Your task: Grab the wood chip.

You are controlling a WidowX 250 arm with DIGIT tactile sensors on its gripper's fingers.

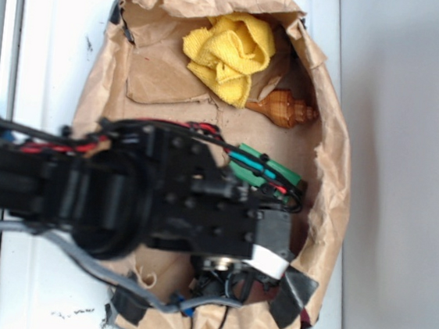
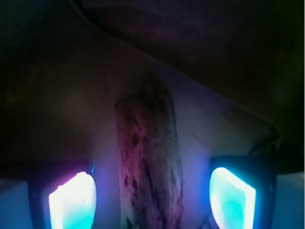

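In the wrist view the wood chip [image 2: 150, 162], a long, flat, dark streaky piece, lies lengthwise on the paper between my fingers. My gripper [image 2: 152, 202] is open and low over it. The left pad [image 2: 74, 200] and the right pad [image 2: 231, 198] glow on either side, each with a gap to the chip. From the exterior camera the arm and gripper [image 1: 227, 279] hang over the near part of the paper and hide the chip.
Crumpled brown paper [image 1: 329, 168] forms a walled nest on the white table. It holds a yellow cloth [image 1: 231, 52] at the far side, an orange-brown seashell [image 1: 284, 108], and a green block [image 1: 269, 174] partly under the arm's cables. Black tape [image 1: 296, 294] holds the paper's near edge.
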